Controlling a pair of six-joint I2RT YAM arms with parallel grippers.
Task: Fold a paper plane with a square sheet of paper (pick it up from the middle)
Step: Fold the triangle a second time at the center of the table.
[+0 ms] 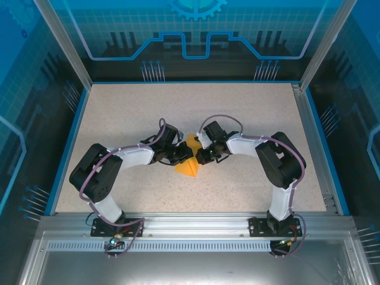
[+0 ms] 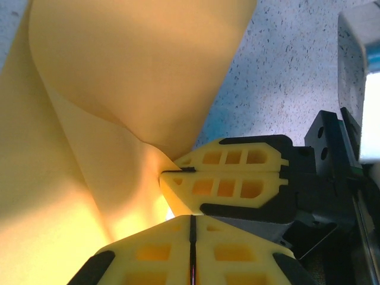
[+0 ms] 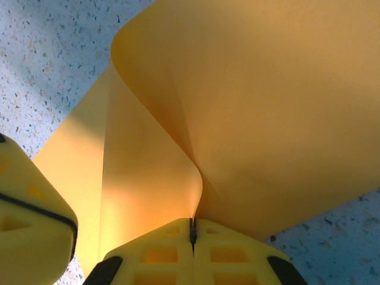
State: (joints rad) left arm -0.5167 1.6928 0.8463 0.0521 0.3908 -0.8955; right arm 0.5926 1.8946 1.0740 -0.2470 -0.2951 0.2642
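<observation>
Left gripper (image 2: 191,240) shut on nothing, right gripper (image 3: 192,234) tight on curled paper (image 3: 267,119)

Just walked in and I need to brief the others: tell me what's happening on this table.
Both arms meet at mid-table on the orange-yellow sheet of paper. The right claw is shut on a curled fold of it; the left claw is shut on nothing right alongside. The sheet bows up and over itself above the speckled table. No plane shape yet.
</observation>
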